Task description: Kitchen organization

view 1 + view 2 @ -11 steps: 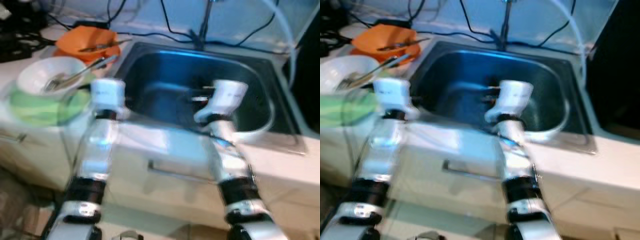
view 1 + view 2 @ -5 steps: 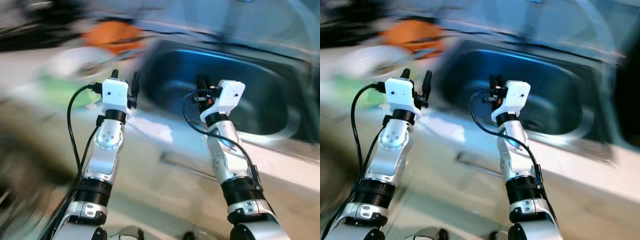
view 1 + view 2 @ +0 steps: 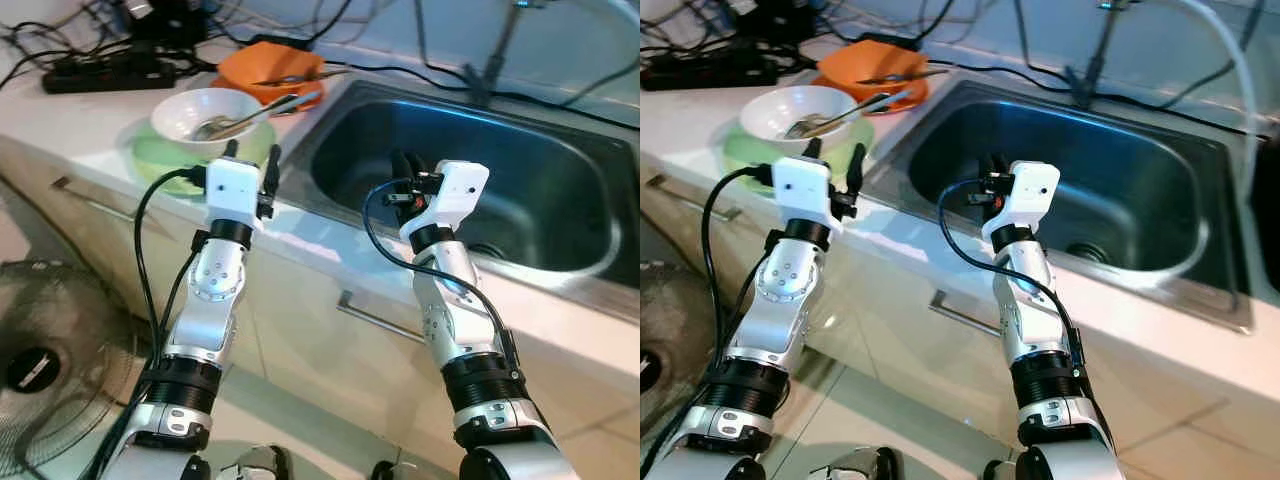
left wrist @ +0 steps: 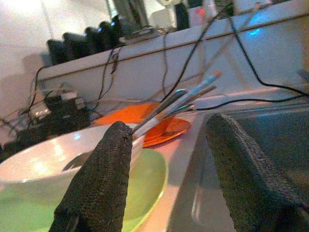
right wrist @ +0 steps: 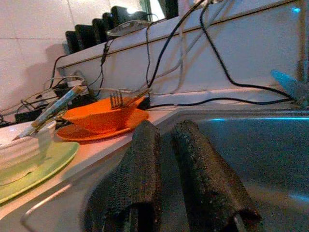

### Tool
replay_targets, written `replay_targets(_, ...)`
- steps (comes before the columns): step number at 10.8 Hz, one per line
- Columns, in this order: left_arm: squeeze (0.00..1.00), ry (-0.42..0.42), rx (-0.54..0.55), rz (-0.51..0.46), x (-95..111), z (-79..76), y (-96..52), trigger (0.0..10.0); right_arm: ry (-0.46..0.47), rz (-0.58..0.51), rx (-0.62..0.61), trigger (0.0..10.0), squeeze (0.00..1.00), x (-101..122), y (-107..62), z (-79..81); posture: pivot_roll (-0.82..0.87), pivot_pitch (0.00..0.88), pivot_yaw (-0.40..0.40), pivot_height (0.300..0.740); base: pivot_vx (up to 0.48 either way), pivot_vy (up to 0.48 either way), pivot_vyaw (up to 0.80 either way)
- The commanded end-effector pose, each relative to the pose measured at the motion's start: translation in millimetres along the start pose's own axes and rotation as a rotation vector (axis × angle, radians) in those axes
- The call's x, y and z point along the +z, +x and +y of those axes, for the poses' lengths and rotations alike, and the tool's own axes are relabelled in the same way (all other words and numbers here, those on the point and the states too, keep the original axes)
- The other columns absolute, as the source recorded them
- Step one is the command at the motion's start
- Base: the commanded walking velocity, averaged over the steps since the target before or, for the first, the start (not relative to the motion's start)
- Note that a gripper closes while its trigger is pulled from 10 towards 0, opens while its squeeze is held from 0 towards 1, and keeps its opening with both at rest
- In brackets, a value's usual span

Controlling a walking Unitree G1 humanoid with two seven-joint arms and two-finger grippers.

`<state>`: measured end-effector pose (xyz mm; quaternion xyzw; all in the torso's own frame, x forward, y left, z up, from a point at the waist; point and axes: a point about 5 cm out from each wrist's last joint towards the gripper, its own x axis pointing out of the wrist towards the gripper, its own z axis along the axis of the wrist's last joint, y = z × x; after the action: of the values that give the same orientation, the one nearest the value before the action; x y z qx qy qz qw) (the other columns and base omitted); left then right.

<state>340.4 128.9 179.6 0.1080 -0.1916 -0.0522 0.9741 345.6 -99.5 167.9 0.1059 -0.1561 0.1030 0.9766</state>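
cam settled, blur gone vs 0.5s ago | L gripper (image 3: 250, 160) open, white bowl (image 3: 205, 113) at its 11 | R gripper (image 5: 166, 164) closed, empty, over sink (image 3: 560, 270) | nothing grabbed yet imo

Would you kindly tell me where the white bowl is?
The white bowl sits on a green plate on the counter, left of the sink, with an orange bowl behind it.

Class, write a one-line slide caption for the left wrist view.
Open left gripper faces a white bowl on a green plate.
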Motion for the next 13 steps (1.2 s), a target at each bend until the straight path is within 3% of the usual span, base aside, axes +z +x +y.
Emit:
replay_targets(1, 0.0, 0.06, -0.041, -0.021, 8.0, -1.3, 6.6, 10.0, 0.001, 0.016, -0.008, 10.0, 0.0, -2.6, -0.3, -1.2, 0.02, 0.092, -0.014, 0.74, 0.0, 0.0, 0.0)
replay_targets(2, 0.0, 0.135, -0.06, 0.013, 6.6, 1.3, 10.5, 10.0, 0.004, 0.018, -0.009, 10.0, 0.0, -2.8, 0.2, -0.9, 0.02, 0.092, -0.014, 0.74, 0.0, 0.0, 0.0)
replay_targets(4, 0.0, 0.182, -0.064, 0.075, 3.6, 8.8, 19.6, 10.0, 0.008, 0.021, -0.009, 10.0, 0.0, -3.3, 0.4, -0.4, 0.02, 0.091, -0.011, 0.74, 0.0, 0.0, 0.0)
replay_targets(6, 0.0, 0.229, -0.065, 0.023, 8.4, 5.8, 18.2, 10.0, -0.002, 0.026, -0.004, 10.0, 0.0, -4.1, 0.2, 0.0, 0.02, 0.09, -0.012, 0.74, 0.0, 0.0, 0.0)
replay_targets(13, 0.0, 0.249, -0.029, -0.003, 15.7, 10.7, 20.4, 10.0, 0.024, 0.032, -0.014, 10.0, 0.0, -3.9, 1.9, -0.7, 0.03, 0.091, -0.017, 0.74, 0.281, 0.0, 0.0)
